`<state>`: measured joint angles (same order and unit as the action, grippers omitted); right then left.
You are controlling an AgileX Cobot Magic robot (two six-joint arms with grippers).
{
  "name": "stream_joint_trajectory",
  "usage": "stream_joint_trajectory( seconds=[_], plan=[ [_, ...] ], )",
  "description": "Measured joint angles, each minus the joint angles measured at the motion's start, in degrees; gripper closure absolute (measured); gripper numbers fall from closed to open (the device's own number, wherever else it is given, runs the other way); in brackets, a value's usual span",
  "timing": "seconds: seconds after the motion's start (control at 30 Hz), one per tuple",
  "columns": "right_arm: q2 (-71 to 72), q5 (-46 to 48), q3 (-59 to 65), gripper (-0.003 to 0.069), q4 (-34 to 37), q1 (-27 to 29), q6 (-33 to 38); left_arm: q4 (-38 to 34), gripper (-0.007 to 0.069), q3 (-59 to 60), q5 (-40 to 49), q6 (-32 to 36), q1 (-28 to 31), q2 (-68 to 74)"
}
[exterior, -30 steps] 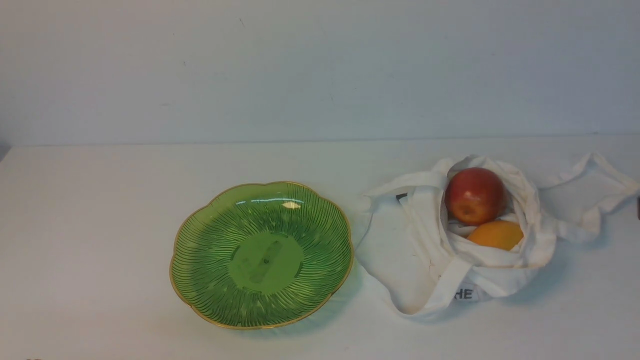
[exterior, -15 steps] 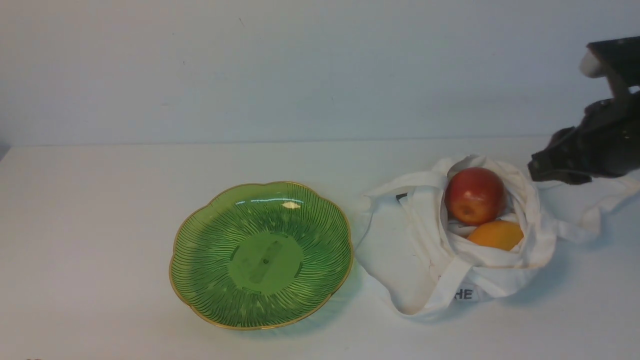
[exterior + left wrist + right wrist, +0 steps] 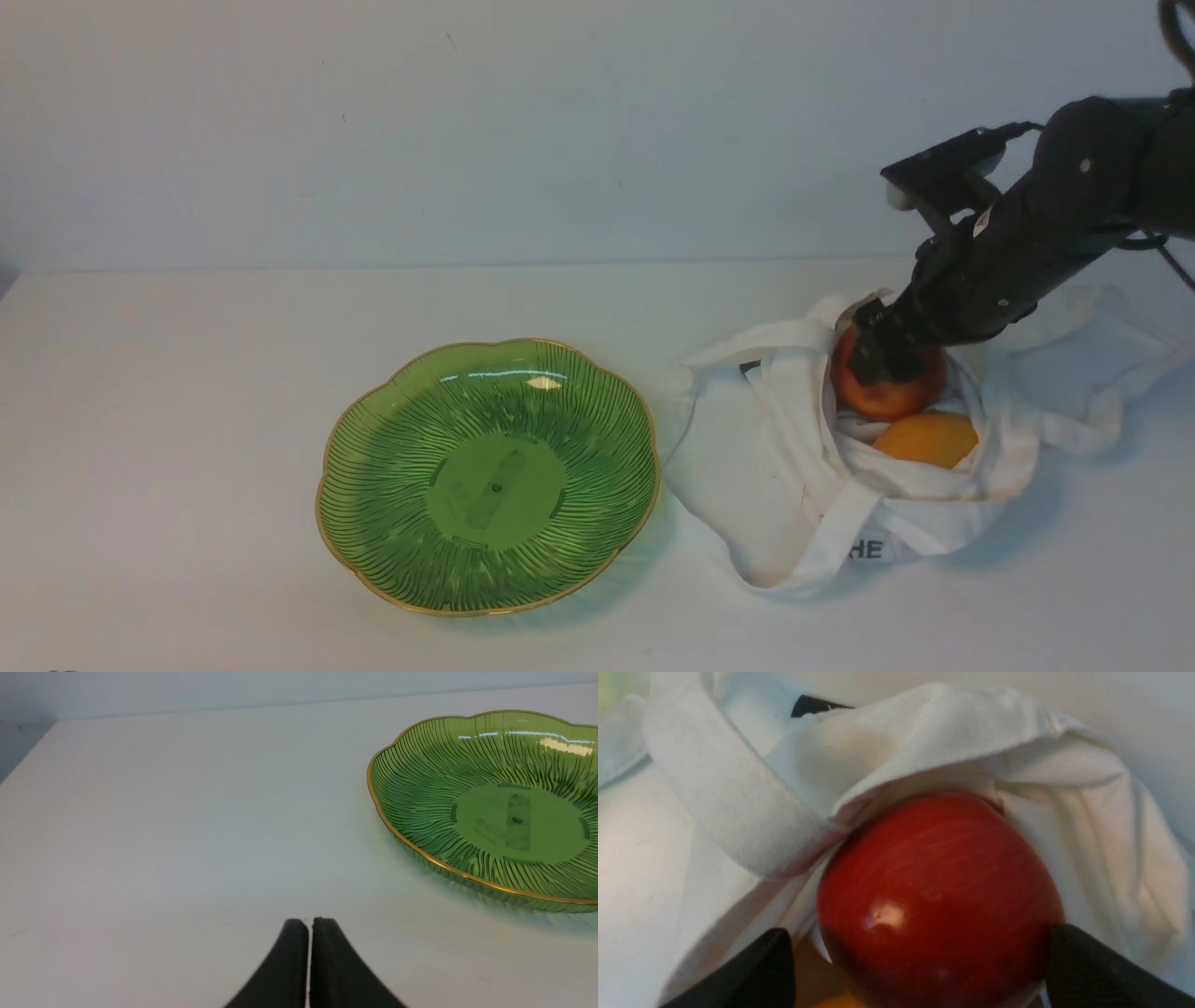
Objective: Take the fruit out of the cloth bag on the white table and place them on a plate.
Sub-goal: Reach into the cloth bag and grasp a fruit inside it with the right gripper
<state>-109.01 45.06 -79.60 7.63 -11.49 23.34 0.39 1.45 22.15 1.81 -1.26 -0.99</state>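
While the spread right tool (image 3: 920,952) flanks one apple (image 3: 938,882) beside one orange (image 3: 926,439), the left tool (image 3: 309,926) is pressed together.

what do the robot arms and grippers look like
All matte black. The right arm is chunky rounded segments with small silver screws, a white sticker and thin black cables. The left gripper has two smooth curved fingers tapering to tips; the right gripper has black fingers too.
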Motion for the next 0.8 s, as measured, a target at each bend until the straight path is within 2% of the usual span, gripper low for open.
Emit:
stream_joint_trajectory(
  seconds=[0.4, 0.53, 0.8],
  plan=[
    [-3.8, -3.9, -0.5, -0.0029, -1.9, -0.1, -0.2, 0.0, 0.0632, 0.0, 0.0, 0.0, 0.0, 0.0],
    [-3.9, -4.0, -0.5, 0.0056, -2.0, -0.1, -2.4, 0.0, 0.0632, 0.0, 0.0, 0.0, 0.0, 0.0],
    [-2.1, 4.2, -3.5, 0.006, -3.1, -0.1, -4.8, 0.0, 0.0632, 0.0, 0.0, 0.0, 0.0, 0.0]
  ],
)
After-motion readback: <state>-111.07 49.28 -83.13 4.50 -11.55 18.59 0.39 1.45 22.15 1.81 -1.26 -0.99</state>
